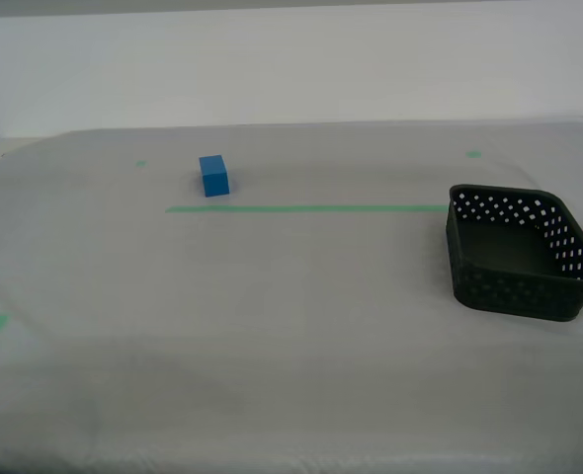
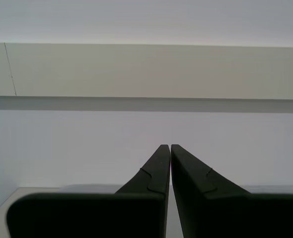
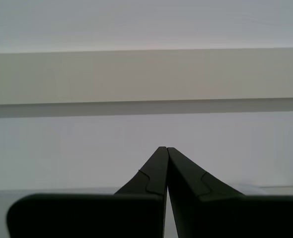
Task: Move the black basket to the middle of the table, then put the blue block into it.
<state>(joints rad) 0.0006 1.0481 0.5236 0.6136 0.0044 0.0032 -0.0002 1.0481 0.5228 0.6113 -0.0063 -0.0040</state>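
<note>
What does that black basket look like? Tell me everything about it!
The black basket is square with rounded corners and low walls full of rows of little holes. It looks like dark plastic. It stands upright and open on top, with nothing inside it. It sits on the white-grey table at the exterior view's right, near the table's edge, where the long green tape line ends. Only the table touches it. The blue block sits far away, and no gripper is near it.
</note>
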